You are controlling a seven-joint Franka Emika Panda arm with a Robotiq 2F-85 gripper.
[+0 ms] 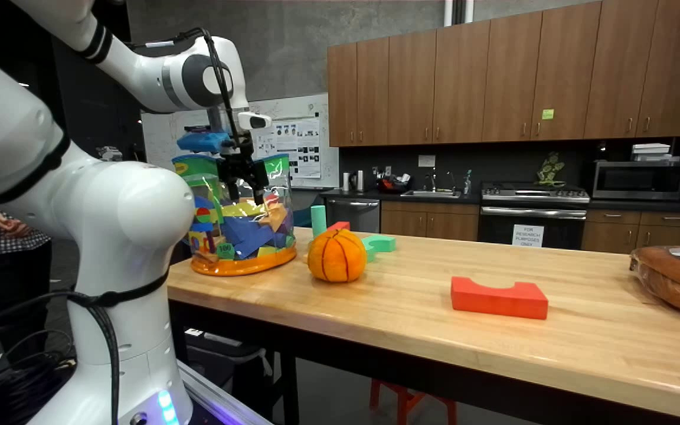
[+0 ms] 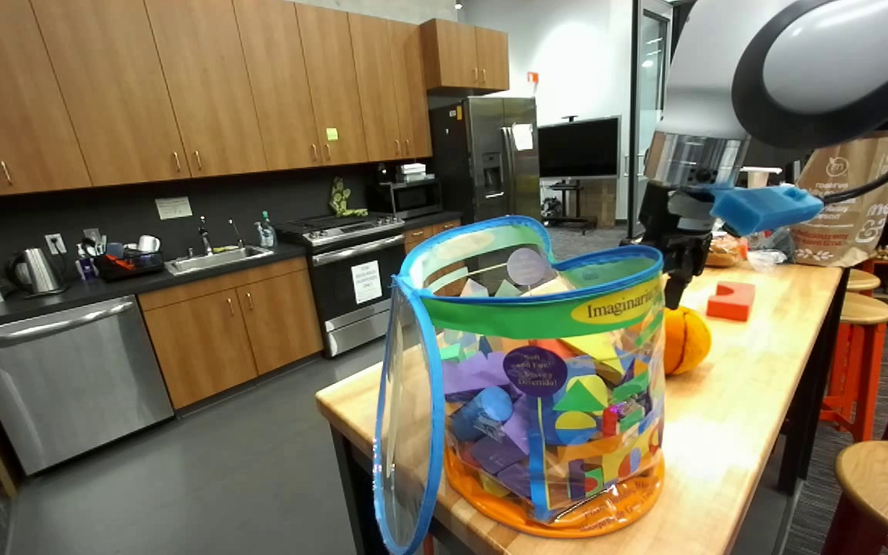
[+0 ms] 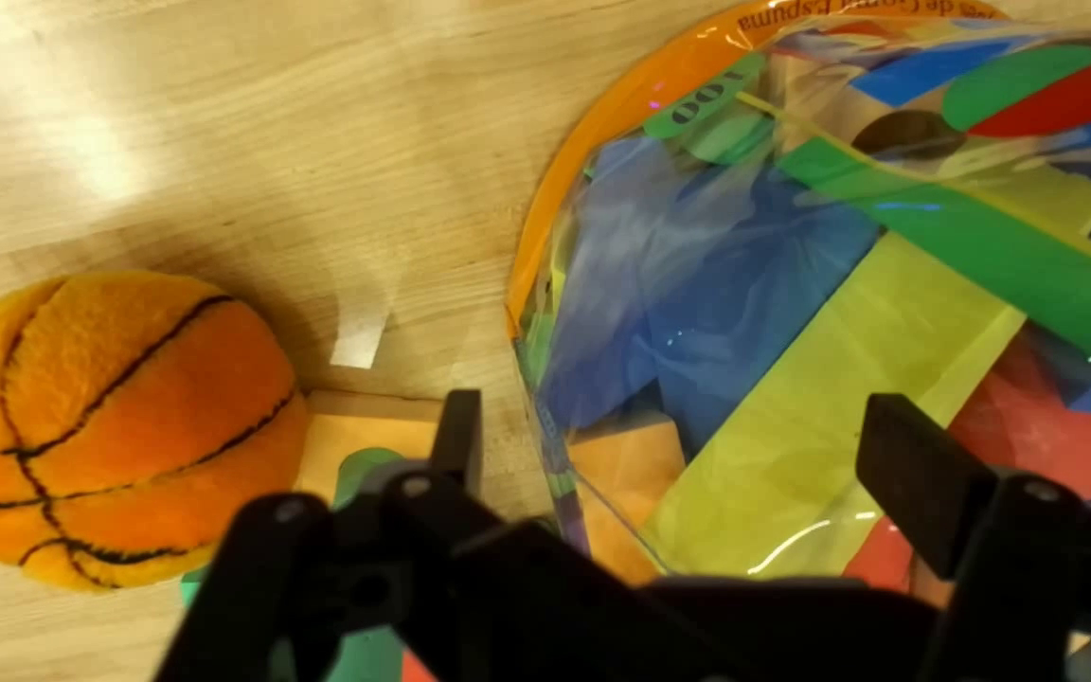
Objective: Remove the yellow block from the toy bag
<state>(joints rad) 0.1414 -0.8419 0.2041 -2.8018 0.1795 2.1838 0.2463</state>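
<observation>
The toy bag is a clear drum with an orange base and green band, standing open at the table end; its base shows in the wrist view. A long yellow block lies among the blocks inside, also seen through the plastic in both exterior views. My gripper is open and empty, pointing down near the bag's basketball-side wall. In the wrist view, one finger is over the table, the other over the yellow block. Neither finger is inside the bag.
The orange toy basketball sits close beside the bag. Green blocks and a green cylinder are behind it. A red arch block and bagged bread lie farther along. The bag's blue-edged lid hangs over the table edge.
</observation>
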